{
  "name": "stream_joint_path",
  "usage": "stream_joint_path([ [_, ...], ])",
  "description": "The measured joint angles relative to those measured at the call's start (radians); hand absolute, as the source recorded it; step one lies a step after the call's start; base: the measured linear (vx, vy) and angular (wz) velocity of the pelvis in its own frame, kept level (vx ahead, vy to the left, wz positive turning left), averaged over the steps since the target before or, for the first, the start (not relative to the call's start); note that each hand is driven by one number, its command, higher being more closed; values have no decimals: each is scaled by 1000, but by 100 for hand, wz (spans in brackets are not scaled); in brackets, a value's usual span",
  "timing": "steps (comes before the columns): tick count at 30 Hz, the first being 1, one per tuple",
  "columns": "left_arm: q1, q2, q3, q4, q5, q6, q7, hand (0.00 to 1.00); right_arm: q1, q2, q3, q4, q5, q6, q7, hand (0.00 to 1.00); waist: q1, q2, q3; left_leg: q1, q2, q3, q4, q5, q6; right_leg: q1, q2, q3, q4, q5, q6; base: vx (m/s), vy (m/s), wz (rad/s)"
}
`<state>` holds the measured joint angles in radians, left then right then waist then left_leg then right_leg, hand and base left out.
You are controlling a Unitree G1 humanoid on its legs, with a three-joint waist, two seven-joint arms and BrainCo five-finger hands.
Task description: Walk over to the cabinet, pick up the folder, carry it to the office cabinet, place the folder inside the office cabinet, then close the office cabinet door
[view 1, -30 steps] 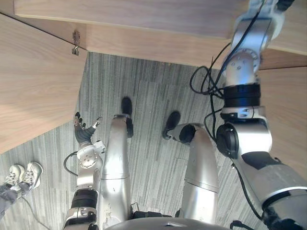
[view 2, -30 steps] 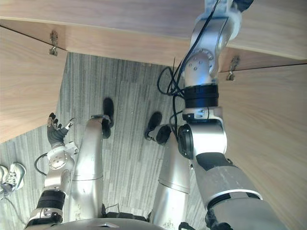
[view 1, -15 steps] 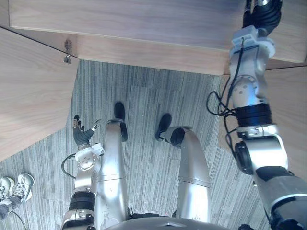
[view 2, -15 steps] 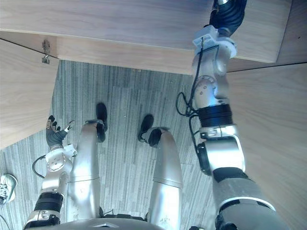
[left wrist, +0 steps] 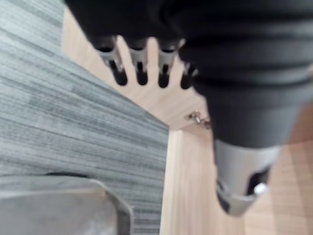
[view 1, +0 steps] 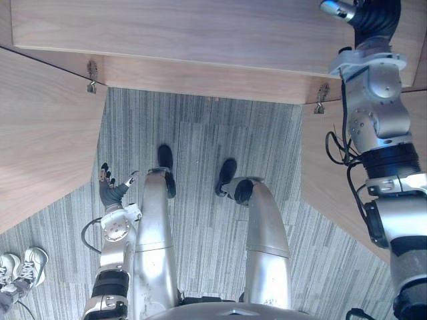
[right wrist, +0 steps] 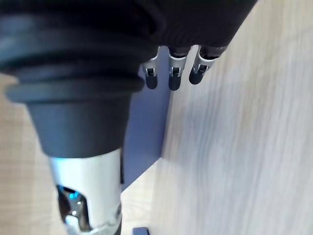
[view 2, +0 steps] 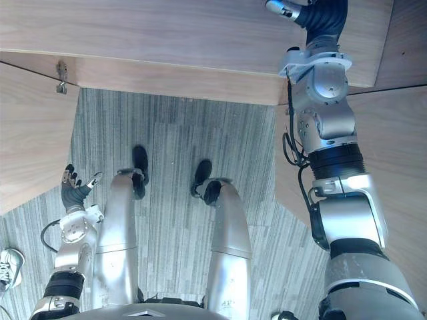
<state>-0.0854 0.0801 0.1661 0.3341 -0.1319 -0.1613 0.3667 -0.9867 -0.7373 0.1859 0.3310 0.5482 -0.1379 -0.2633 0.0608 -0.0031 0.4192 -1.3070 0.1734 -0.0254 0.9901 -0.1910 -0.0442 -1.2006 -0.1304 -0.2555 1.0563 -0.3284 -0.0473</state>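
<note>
1. Office cabinet (view 1: 200, 33) across the top, 10 to 2 o'clock, with the left door (view 1: 40, 140) swung out at 9 o'clock and the right door (view 2: 407, 147) at 3 o'clock. Whole view shifted since a second ago, so no real move of the cabinet to report.
2. Grey striped floor (view 1: 200, 153) between the doors, centre to 6 o'clock.
3. Blue-grey folder (right wrist: 146, 127) against the cabinet's pale wood, just beside the right hand's fingertips; touching or not, cannot tell.
4. Right hand (right wrist: 175, 66) up at 1 o'clock, fingers straight and apart from the thumb, clamped on nothing. Dark wrist cover now inside the top edge, partly out of frame a second ago.
5. Left hand (view 1: 110, 190) low at 8 o'clock, fingers relaxed and spread, empty, posture unchanged.
6. Person's pale shoes (view 1: 20, 267) at 8 o'clock, by the edge.
7. Metal hinges (view 1: 91, 77) at the door tops.
</note>
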Motion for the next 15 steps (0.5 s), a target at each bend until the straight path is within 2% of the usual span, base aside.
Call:
stream_joint_path([
  [5, 2, -3, 28, 18, 21, 13, -2, 0, 36, 2, -11, -3, -213, 45, -5, 0, 4, 0, 0, 0, 0, 1, -1, 0, 1, 3, 0, 0, -4, 2, 2, 0, 0, 0],
  [7, 2, -3, 32, 31, 31, 20, -3, 0, 84, 23, -60, -6, -287, 61, -7, 0, 8, -1, 0, 1, -1, 1, -1, 0, 1, 4, 0, -1, -5, 2, 3, 0, 0, 0],
  [13, 2, -8, 39, 28, 40, 28, -12, 0, 231, 52, -163, -115, -433, 96, -6, 0, 9, -2, 1, 9, -1, 2, -4, 0, 1, 10, 0, -1, -7, 2, 3, 0, 0, 0],
  [15, 2, -11, 49, 28, 52, 33, -20, 0, 272, 67, -171, -150, -463, 98, -5, 0, 9, -15, -3, 20, -1, 10, -14, 1, 2, 14, -1, 5, -10, 2, 3, 0, 0, 0],
])
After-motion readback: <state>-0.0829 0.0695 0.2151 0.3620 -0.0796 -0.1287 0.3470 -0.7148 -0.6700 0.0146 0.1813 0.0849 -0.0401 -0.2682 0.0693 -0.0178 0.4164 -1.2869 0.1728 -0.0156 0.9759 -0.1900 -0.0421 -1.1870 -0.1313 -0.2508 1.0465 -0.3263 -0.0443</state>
